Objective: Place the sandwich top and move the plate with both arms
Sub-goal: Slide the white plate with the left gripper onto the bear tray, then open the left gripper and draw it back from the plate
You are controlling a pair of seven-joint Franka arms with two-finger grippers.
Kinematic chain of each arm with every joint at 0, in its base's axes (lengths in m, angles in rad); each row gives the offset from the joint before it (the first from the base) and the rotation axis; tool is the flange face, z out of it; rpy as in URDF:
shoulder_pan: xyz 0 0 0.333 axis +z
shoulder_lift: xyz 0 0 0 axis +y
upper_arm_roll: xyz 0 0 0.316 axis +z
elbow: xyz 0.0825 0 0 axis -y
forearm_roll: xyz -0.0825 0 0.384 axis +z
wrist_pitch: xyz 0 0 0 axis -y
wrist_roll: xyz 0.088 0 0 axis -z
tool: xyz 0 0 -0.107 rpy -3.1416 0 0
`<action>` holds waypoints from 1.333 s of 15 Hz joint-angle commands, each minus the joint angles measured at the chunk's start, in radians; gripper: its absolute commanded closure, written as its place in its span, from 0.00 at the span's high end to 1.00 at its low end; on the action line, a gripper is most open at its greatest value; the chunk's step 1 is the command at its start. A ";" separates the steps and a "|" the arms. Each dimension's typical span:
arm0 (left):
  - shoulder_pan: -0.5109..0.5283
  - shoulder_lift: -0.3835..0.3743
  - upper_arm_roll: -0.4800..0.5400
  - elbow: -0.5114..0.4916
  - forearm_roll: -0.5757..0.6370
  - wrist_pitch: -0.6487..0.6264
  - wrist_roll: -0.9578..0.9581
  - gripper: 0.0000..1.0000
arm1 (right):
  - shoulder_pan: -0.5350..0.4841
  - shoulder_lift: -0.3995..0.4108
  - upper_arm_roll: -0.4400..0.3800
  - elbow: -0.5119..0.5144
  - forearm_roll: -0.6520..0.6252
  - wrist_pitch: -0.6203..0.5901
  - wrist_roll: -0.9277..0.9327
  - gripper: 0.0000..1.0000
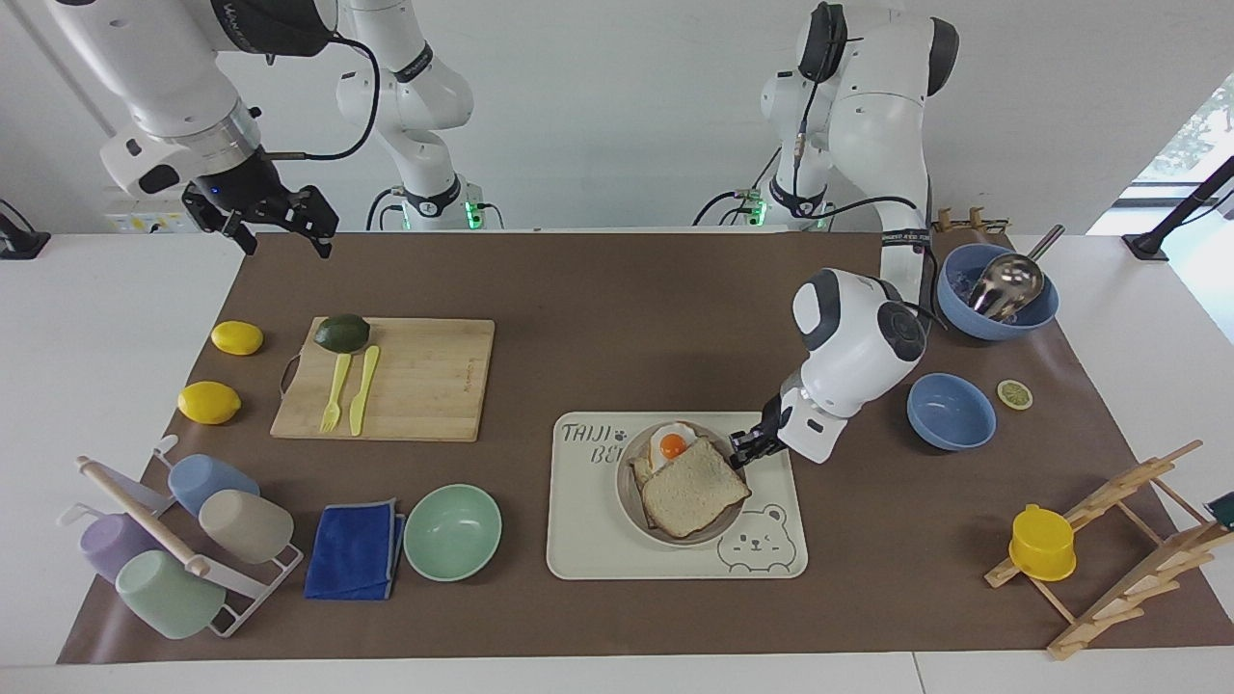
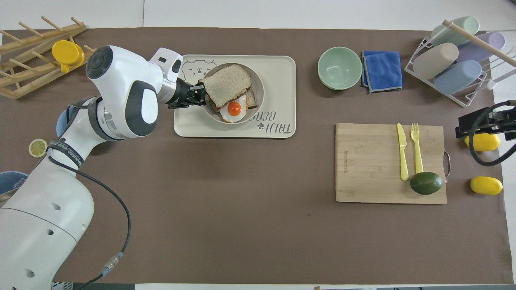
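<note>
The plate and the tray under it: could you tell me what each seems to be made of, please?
The plate: likely matte plastic or melamine; flat pinkish-grey, no glare. The tray: probably matte plastic too; uniform cream with a printed bear, rounded corners.

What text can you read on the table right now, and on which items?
"TAIJI" over "BE…", the rest hidden by the plate: printed on the cream tray.
Small brand mark on the wooden cutting board: too small to read.
Lettering on the left arm's black band: too small to read.

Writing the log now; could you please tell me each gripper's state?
Left gripper: shut on the plate.
Right gripper: open, holding nothing.
</note>
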 commanded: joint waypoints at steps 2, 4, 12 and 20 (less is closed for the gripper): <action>-0.002 -0.012 0.003 -0.022 0.009 0.015 0.027 0.10 | -0.017 -0.011 0.011 -0.004 0.009 0.001 -0.022 1.00; -0.005 -0.014 0.003 -0.024 0.012 0.011 0.050 1.00 | -0.016 -0.011 0.013 -0.002 0.010 0.001 -0.022 1.00; 0.070 -0.225 0.078 -0.024 0.125 -0.213 0.047 1.00 | -0.016 -0.010 0.013 0.000 0.010 -0.001 -0.024 1.00; 0.124 -0.512 0.118 -0.008 0.359 -0.553 0.054 1.00 | -0.013 -0.010 0.014 0.003 0.013 -0.002 -0.024 1.00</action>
